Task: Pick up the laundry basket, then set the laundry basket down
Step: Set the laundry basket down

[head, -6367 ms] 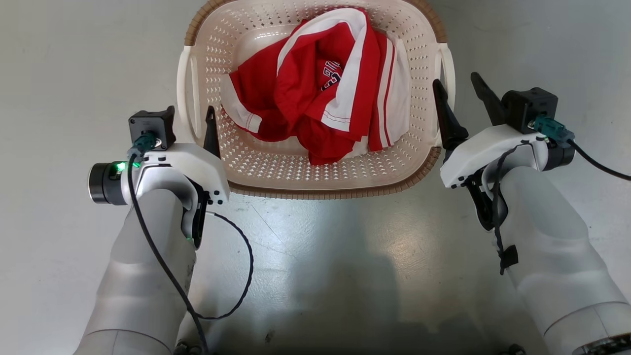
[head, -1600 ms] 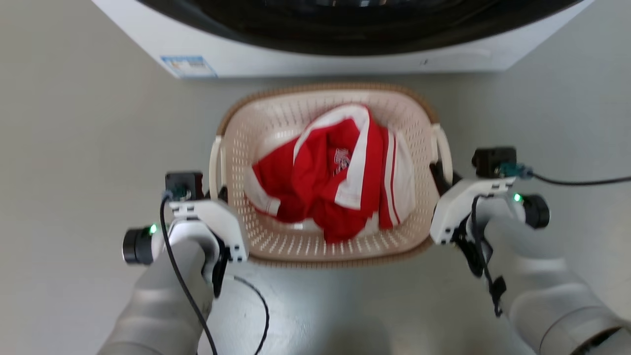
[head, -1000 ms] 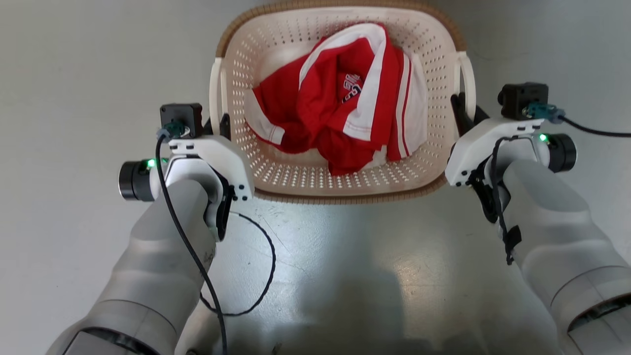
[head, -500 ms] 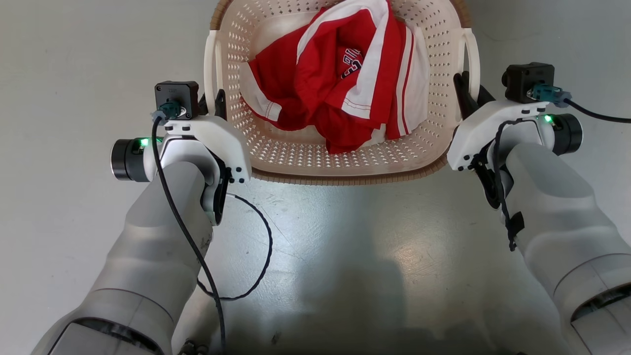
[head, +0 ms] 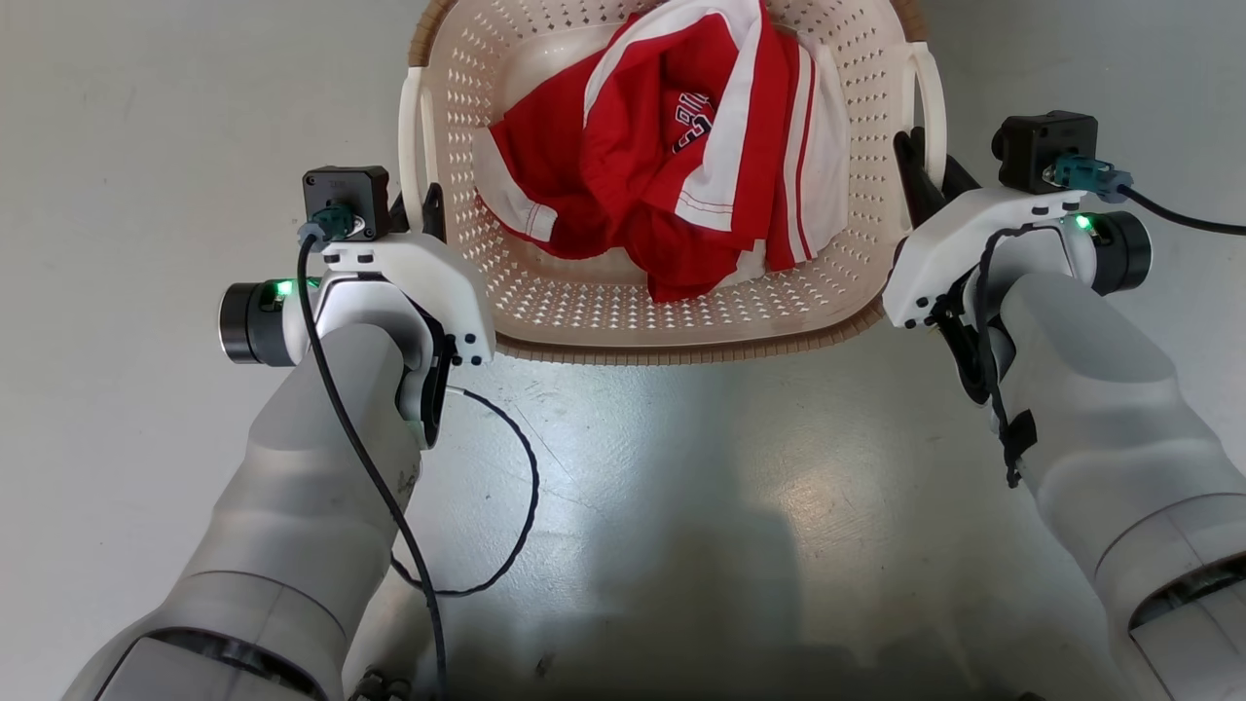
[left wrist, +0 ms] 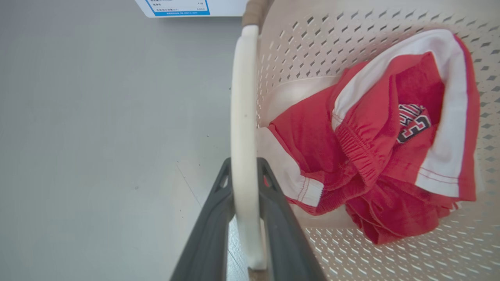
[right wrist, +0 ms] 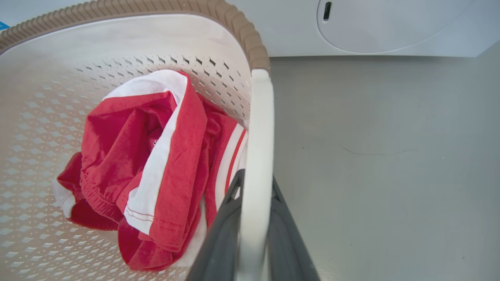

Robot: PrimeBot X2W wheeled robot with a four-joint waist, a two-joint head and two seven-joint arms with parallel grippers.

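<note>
Left gripper (left wrist: 244,171) pinched on the white handle (left wrist: 243,97) of the laundry basket (head: 681,348); right gripper (right wrist: 256,181) pinched on the opposite handle (right wrist: 259,128). Basket spans between both grippers, red-and-white garment (head: 672,166) inside.

1. Floor (head: 681,467): grey, glossy, with faint scuffs and hairline cracks.
2. Washer (right wrist: 371,27) stands on it, past the right fingers' (right wrist: 291,249) tips.
3. Basket (head: 623,312) between both finger pairs; floor contact unclear.

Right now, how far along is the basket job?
Done: left claw and right claw are shut on the white side handles of the laundry basket. In hand: the hold; whether the basket rests on the floor is unclear. Left: set it down if raised, then let go.
</note>
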